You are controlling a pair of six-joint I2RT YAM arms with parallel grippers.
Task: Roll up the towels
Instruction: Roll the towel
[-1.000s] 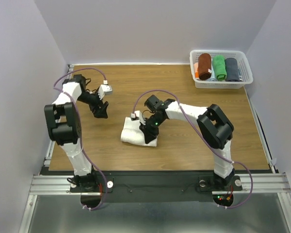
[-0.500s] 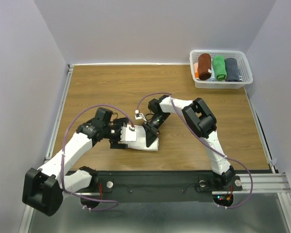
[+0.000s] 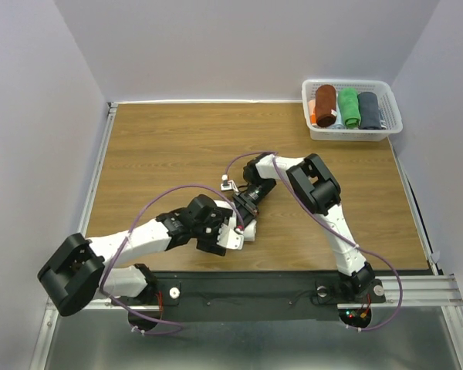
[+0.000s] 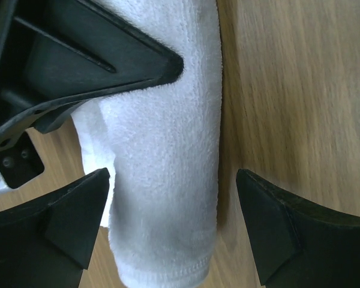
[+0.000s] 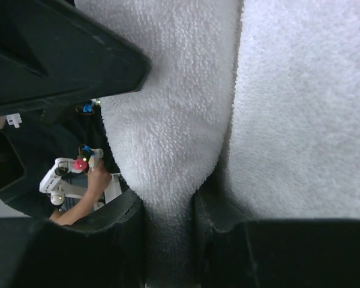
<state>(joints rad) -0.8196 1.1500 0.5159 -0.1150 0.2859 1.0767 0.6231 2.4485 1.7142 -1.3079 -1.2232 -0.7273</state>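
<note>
The white towel (image 4: 165, 180) lies as a roll on the table near the front middle, mostly hidden under both grippers in the top view (image 3: 248, 230). My left gripper (image 4: 173, 180) is open and straddles the roll's near end, its fingertips (image 4: 78, 210) apart from the cloth on both sides. My right gripper (image 5: 168, 210) is shut on a fold of the white towel (image 5: 174, 120), just behind the left one (image 3: 245, 206). The dark blue-grey towel (image 3: 369, 109) sits rolled in the basket.
A white basket (image 3: 353, 131) stands at the far right corner with a rust-brown roll (image 3: 325, 105) and a green roll (image 3: 348, 107) beside the blue-grey one. The two arms meet closely over the towel. Bare wood (image 3: 162, 146) lies to the left and behind.
My left arm swung from the far left of the table down to the towel and now straddles it. The towel shifted toward the front edge and looks more tightly rolled. The right gripper kept its hold.
</note>
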